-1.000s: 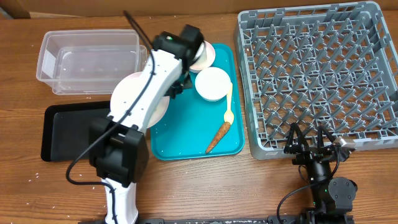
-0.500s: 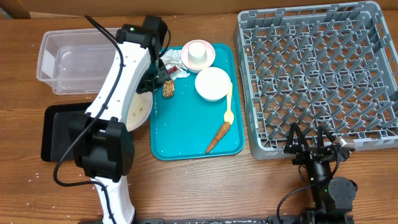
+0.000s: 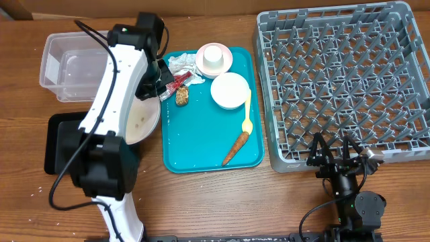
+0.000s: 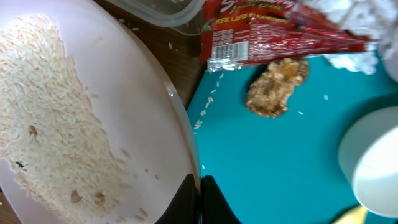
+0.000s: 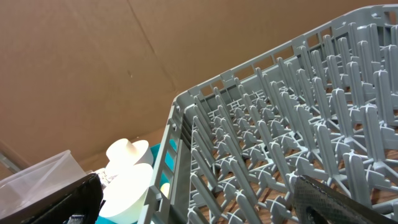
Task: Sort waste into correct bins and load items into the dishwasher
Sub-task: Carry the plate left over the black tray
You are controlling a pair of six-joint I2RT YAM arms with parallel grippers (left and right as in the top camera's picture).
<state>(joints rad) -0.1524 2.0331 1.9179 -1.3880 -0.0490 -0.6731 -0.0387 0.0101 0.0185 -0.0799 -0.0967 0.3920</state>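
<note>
My left gripper (image 3: 156, 86) (image 4: 199, 190) is shut on the rim of the large white plate (image 3: 142, 117) (image 4: 93, 93). It holds the plate tilted, just left of the teal tray (image 3: 201, 151), between the clear tub (image 3: 67, 64) and the black tray (image 3: 64, 144). White rice (image 4: 50, 118) sticks to the plate. On the teal tray lie the crumpled napkin (image 3: 179, 63), red wrapper (image 3: 180, 79) (image 4: 273, 34), brown lump (image 3: 182, 97) (image 4: 277, 87), white cup (image 3: 213, 55) on the pink dish (image 3: 226, 62), bowl (image 3: 230, 91), yellow spoon (image 3: 247, 114) and carrot (image 3: 236, 147). My right gripper (image 3: 332, 149) (image 5: 199, 208) is open and empty at the front edge of the grey dish rack (image 3: 342, 81) (image 5: 292, 130).
A few rice grains (image 3: 99, 199) lie on the left edge of the teal tray. The rack holds nothing. The right wrist view shows the bowl (image 5: 127, 186) and the cup (image 5: 127, 149) beyond the rack's left wall.
My left arm has swung left with the plate, off the teal tray and toward the clear tub. The napkin, wrapper and brown lump are now uncovered. The right arm has not moved.
</note>
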